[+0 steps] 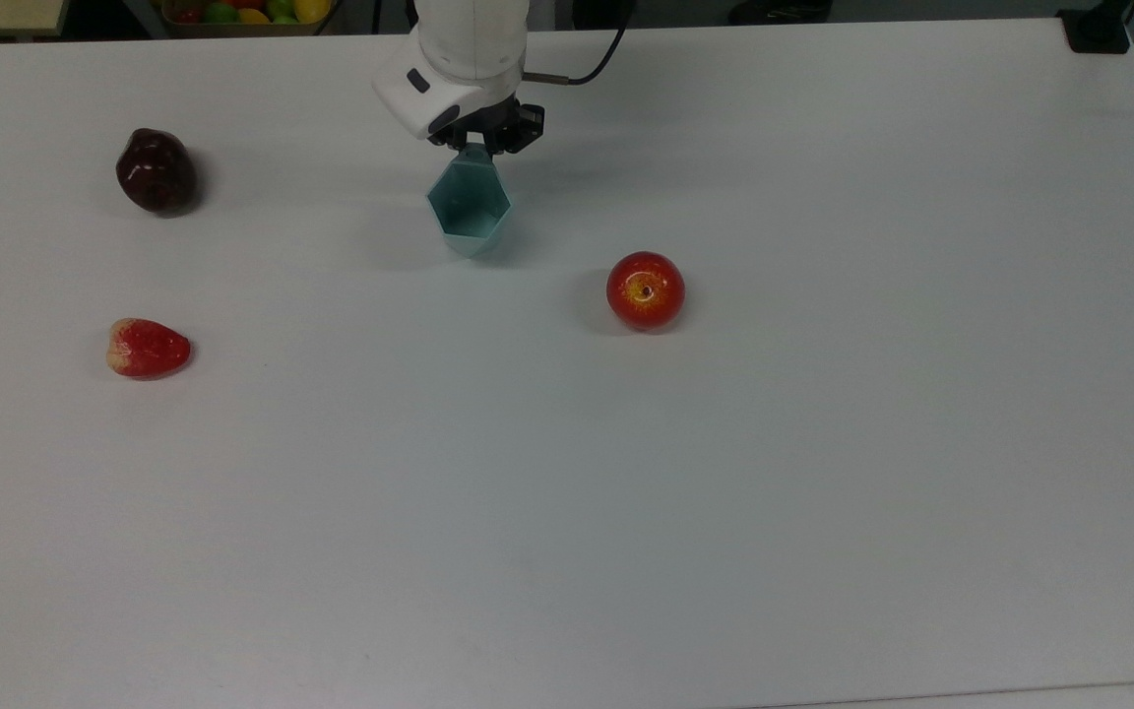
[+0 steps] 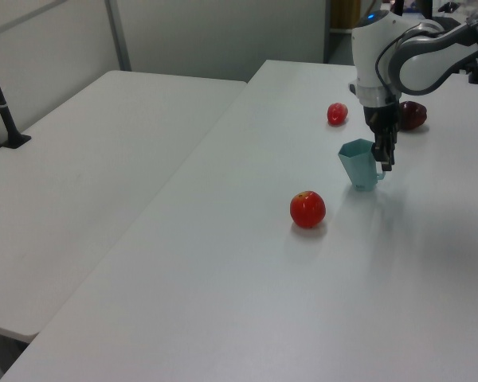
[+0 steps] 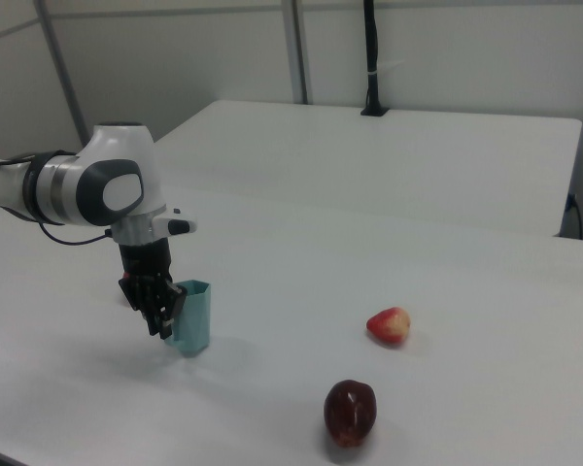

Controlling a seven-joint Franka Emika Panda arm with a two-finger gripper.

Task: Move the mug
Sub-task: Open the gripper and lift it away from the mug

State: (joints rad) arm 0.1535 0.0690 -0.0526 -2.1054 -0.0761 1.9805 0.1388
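The white table (image 1: 724,512) lies bare across the top view's lower half and right side. A red apple (image 1: 646,290) stands near the mug (image 1: 469,207) (on the top view's right); a dark red fruit (image 1: 156,171) and a strawberry (image 1: 148,348) lie well apart on the top view's left.

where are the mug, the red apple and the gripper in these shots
mug (image 1: 470,209), top view, inside of its open mouth
red apple (image 1: 645,290), top view, top near the stem dimple
gripper (image 2: 385,159), left view, fingertips at the mug's handle
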